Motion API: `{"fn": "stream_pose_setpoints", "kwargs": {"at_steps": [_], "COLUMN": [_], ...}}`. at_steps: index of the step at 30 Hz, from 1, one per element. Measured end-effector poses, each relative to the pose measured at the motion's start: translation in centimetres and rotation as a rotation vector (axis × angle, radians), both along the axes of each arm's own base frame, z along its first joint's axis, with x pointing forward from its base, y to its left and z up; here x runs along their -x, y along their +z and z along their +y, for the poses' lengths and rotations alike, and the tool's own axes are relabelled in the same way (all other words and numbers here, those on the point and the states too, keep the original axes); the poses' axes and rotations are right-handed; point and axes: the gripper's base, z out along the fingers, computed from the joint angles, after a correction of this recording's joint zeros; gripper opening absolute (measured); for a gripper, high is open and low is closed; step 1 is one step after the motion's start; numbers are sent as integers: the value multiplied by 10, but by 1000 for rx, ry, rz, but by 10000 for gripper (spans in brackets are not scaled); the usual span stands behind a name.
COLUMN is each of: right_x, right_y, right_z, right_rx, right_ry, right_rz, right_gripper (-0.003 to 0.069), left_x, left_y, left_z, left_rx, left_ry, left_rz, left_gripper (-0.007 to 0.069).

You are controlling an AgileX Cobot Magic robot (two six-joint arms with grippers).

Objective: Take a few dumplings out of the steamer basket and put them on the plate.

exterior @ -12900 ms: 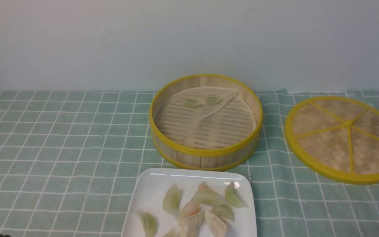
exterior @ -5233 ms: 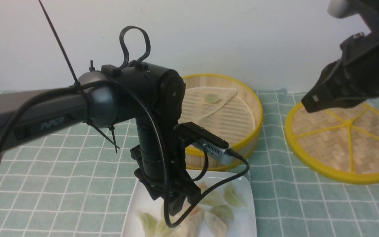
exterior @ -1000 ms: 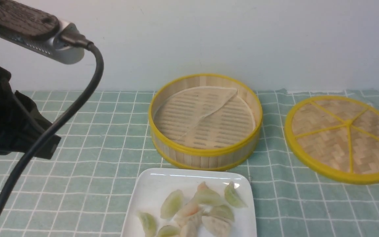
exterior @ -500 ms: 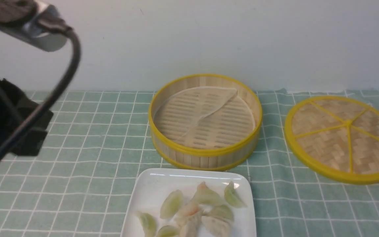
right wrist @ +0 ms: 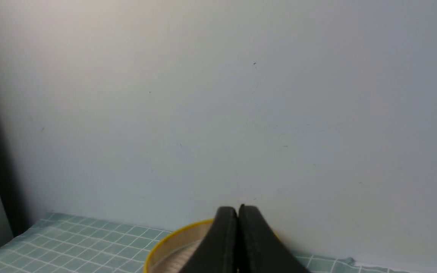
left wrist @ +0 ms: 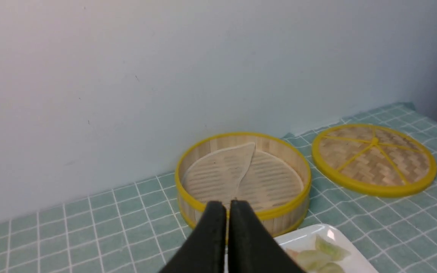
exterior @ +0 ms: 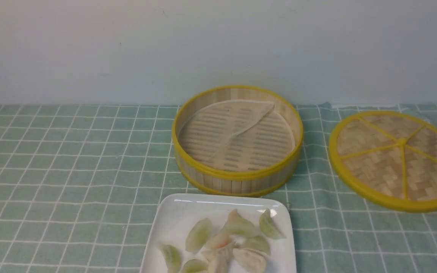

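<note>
The steamer basket (exterior: 237, 176) stands at the middle back of the table with only its folded pale liner (exterior: 226, 127) on the slats; no dumplings show in it. Several pale green and orange-tinged dumplings (exterior: 237, 227) lie heaped on the white plate (exterior: 173, 223) just in front of it. Neither arm shows in the front view. In the left wrist view my left gripper (left wrist: 228, 204) is shut and empty, well back from the basket (left wrist: 279, 210) and plate (left wrist: 298, 237). My right gripper (right wrist: 237, 209) is shut and empty, raised and facing the wall with the basket rim (right wrist: 157, 242) below.
A flat woven lid with yellow spokes (exterior: 396, 159) lies to the right of the basket. A green checked cloth (exterior: 70, 170) covers the table, and a pale wall (exterior: 127, 49) rises close behind it.
My left arm, at the left of the front view a second ago, has drawn back out of that view. The basket, plate and dumplings have not moved.
</note>
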Motion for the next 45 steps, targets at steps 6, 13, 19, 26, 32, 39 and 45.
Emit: {"fn": "stream_pose_setpoints", "kwargs": {"at_steps": [6, 13, 19, 26, 32, 39, 45], "right_x": [0, 0, 0, 0, 0, 0, 0], "right_y": [0, 0, 0, 0, 0, 0, 0], "right_z": [0, 0, 0, 0, 0, 0, 0], "right_rx": [1, 1, 1, 2, 2, 2, 3], "right_ry": [-1, -1, 0, 0, -1, -1, -1], "right_rz": [0, 0, -1, -2, -2, -2, -2], "right_gripper": [-13, -13, -13, -13, -13, -13, -13], "left_x": [17, 9, -14, -45, -53, -54, -54], "left_y": [-10, -22, -72, -160, -221, -220, -220], "left_z": [9, 6, -4, -6, -5, -5, -5], "left_rx": [27, 4, 16, -6, -59, -54, -54], "left_ry": [0, 16, 149, 363, 392, 393, 393], "left_rz": [-51, -47, -105, 31, 207, 190, 189], "left_gripper": [-6, -6, -6, -6, -6, -6, -6]}}
